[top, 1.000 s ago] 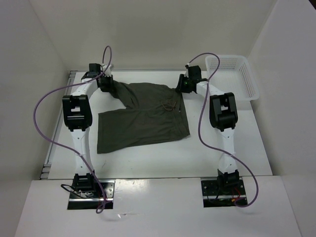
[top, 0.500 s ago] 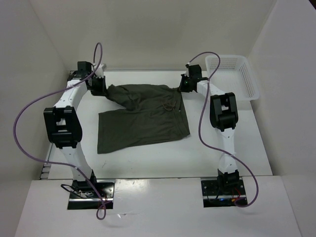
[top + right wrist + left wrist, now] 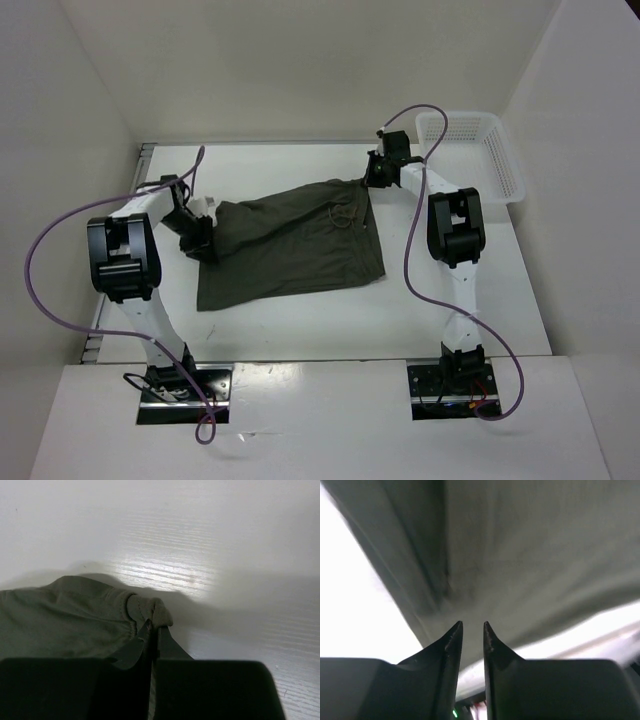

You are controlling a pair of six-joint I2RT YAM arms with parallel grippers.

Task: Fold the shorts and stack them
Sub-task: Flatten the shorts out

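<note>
Tabletop (image 3: 300, 320) white, walls (image 3: 300, 70) white. 1 mesh basket (image 3: 480, 150) far-right corner. 1 shorts (image 3: 300, 240) mid-table. Left gripper (image 3: 197, 238) jaws slightly open, empty just over leg; right gripper (image 3: 376, 175) clamped on waistband corner.

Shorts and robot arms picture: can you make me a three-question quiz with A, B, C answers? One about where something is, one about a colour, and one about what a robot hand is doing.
1. Where on the table is the white basket?
A. At the far right corner
B. Between the two arm bases
C. On top of the cloth

2. What colour are the shorts?
A. Bright red
B. Dark olive green
C. Yellow

3. What is the right gripper doing?
A. Hanging wide open in the air
B. Holding the basket
C. Pinching a corner of the shorts

Answers:
1. A, as the top view shows the basket past the right arm, by the far wall.
2. B, as both the top and right wrist views show dark green cloth.
3. C, as the right wrist view shows the fingers closed on a rolled cloth corner.
</note>
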